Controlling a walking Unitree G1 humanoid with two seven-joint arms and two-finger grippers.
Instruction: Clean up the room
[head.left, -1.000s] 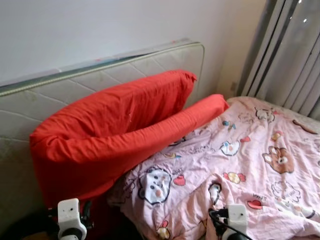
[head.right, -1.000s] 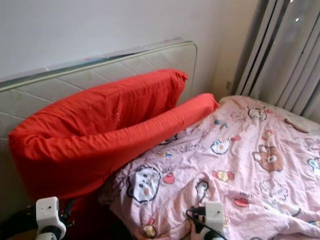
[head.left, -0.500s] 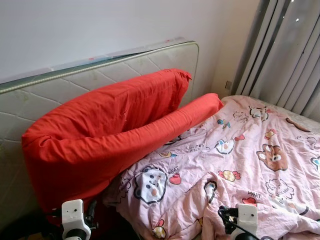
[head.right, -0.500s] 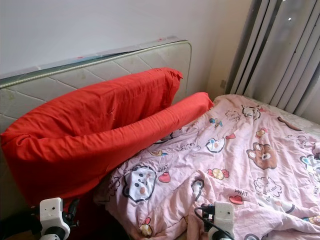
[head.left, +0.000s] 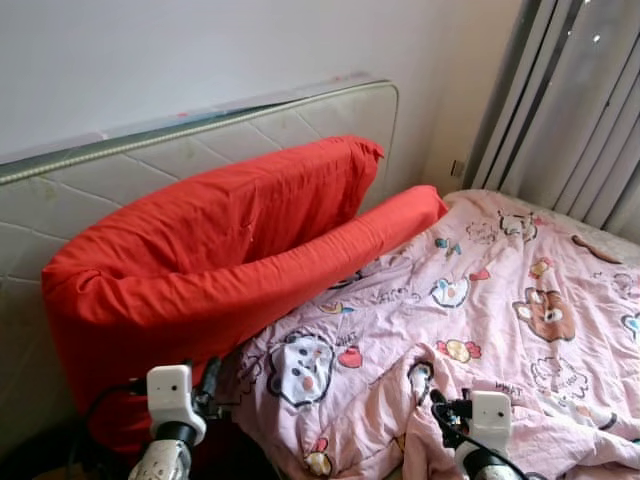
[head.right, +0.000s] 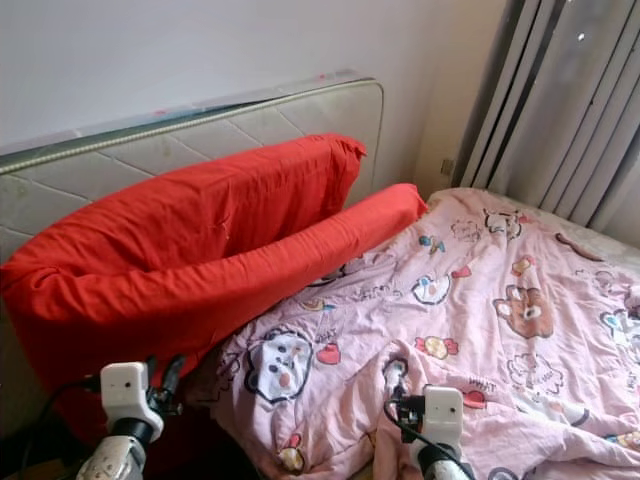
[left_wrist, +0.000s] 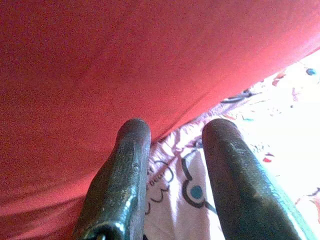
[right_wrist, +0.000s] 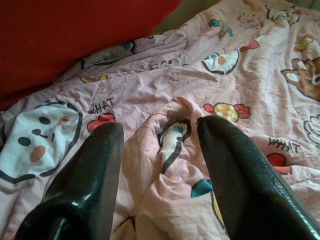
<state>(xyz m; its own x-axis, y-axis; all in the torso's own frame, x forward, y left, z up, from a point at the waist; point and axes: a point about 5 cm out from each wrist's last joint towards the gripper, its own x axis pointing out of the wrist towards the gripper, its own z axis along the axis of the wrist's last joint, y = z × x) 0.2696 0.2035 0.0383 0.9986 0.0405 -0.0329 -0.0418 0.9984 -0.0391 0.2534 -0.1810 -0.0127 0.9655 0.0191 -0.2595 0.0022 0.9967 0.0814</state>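
— Where do the edges run?
— The red pillow (head.left: 210, 250) leans on the upright quilted mattress (head.left: 200, 150) against the wall; its lower edge meets the pink cartoon quilt (head.left: 480, 300) spread over the bed. Curtains (head.left: 580, 110) close the far side.
— And the hands?
— Left hand (left_wrist: 172, 145), fingers parted and empty, sits at the pillow's lower edge. Right hand (right_wrist: 160, 145), likewise released, hovers over a raised quilt fold.
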